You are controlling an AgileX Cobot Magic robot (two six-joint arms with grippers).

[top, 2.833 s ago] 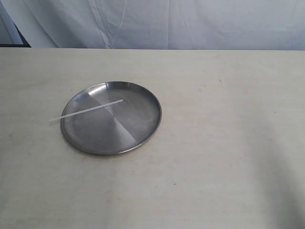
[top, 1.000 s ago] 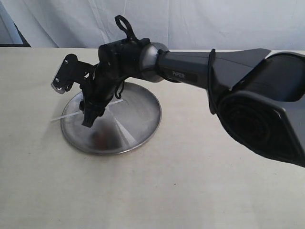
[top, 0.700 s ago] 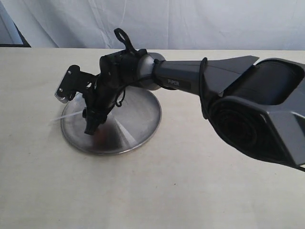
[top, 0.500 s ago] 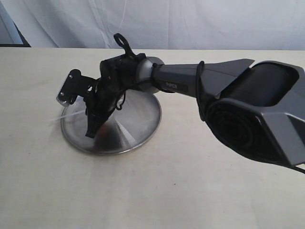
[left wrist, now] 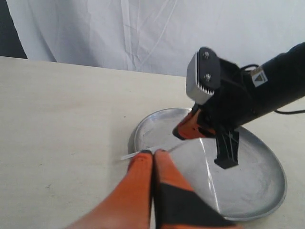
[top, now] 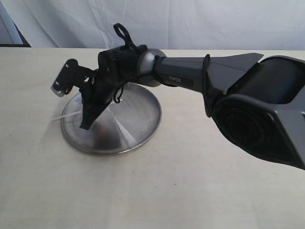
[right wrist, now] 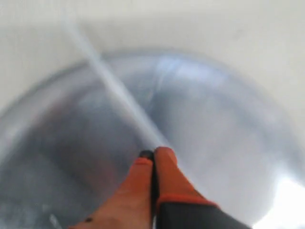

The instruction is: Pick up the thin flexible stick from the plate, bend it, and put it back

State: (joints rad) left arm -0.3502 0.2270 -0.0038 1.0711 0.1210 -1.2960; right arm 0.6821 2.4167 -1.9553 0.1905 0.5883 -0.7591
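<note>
The right arm [top: 190,76] hides the thin flexible stick [top: 66,116] except its left end. Through the blur, whether the right gripper [right wrist: 152,153] pinches it is unclear.

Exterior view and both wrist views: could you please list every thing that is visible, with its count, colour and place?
plate: one, shiny silver, on the table, left of centre in the exterior view.
thin flexible stick: one, whitish translucent, across the plate, one end past its rim.
table: one, pale beige, under everything.
cloth backdrop: one, white, behind the table.
right arm: one, dark grey and black, reaching across over the plate.
right gripper: one, orange and black, jaws together at the stick; a grip cannot be confirmed.
left gripper: one, orange and black, jaws together, seen only in the left wrist view.
</note>
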